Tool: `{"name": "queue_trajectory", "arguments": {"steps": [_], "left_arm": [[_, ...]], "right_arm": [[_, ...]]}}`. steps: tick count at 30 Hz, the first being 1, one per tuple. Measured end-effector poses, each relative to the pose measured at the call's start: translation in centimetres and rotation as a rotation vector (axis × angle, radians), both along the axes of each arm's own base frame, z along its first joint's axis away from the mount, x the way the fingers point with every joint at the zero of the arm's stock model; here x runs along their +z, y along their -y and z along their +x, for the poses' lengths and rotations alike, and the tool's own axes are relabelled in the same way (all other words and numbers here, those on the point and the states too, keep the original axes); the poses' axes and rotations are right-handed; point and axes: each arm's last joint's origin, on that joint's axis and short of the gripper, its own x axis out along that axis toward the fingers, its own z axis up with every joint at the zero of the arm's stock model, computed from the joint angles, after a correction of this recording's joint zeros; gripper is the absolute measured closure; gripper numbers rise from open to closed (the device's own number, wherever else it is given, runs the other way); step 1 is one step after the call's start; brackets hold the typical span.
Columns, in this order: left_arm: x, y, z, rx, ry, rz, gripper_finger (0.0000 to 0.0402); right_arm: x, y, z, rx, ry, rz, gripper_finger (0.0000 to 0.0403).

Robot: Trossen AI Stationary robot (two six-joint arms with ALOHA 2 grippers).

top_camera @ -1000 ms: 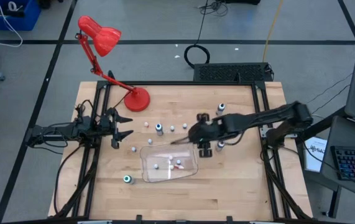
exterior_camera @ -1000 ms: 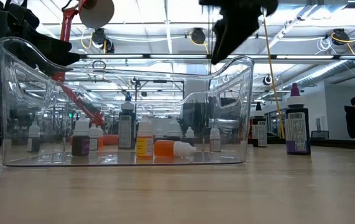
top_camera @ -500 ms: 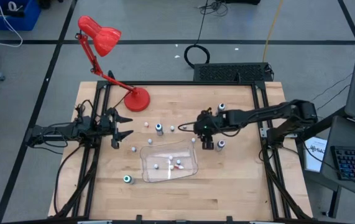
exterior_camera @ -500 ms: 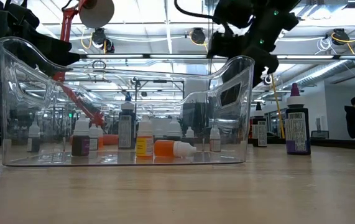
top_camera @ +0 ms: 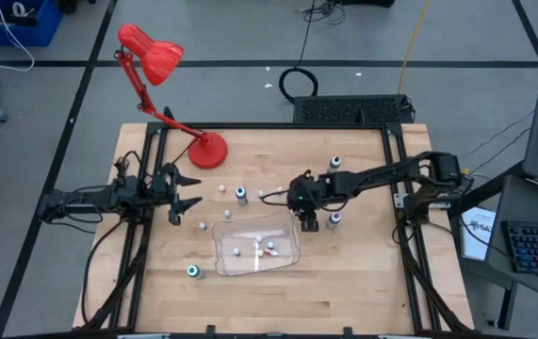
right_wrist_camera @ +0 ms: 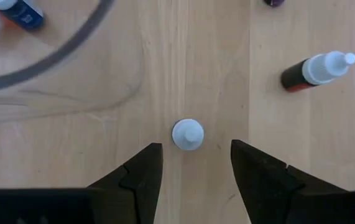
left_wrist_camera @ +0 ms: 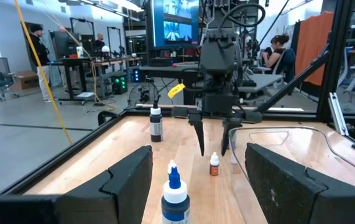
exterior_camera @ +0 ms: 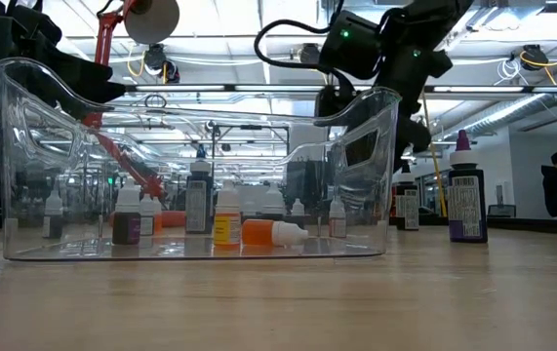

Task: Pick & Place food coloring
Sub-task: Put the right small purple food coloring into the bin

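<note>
right gripper (right_wrist_camera: 193, 165): released, jaws apart above white-capped bottle (right_wrist_camera: 188, 134) standing beside clear tray (top_camera: 254, 245)
left gripper (top_camera: 193, 191): released, at desk (top_camera: 363, 273) edge

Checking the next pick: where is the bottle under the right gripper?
High view: the white-capped bottle stands upright beside the clear tray's right end, under the open right gripper.

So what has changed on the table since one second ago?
The right hand came down beside the clear tray's right end and now hangs open above a small white-capped bottle. Nothing was gripped or released. The left hand and the bottles stayed put.
</note>
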Motion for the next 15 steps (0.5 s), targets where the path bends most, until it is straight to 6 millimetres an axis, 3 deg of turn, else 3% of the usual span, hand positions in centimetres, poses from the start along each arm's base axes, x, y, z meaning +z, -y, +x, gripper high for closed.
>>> {"name": "queue_trajectory", "arguments": {"steps": [15], "left_arm": [[0.0, 0.0, 0.0, 0.0, 0.0, 0.0, 0.0144]], "right_arm": [[-1.2, -0.3, 0.7, 0.005, 0.002, 0.055, 0.0225]]}}
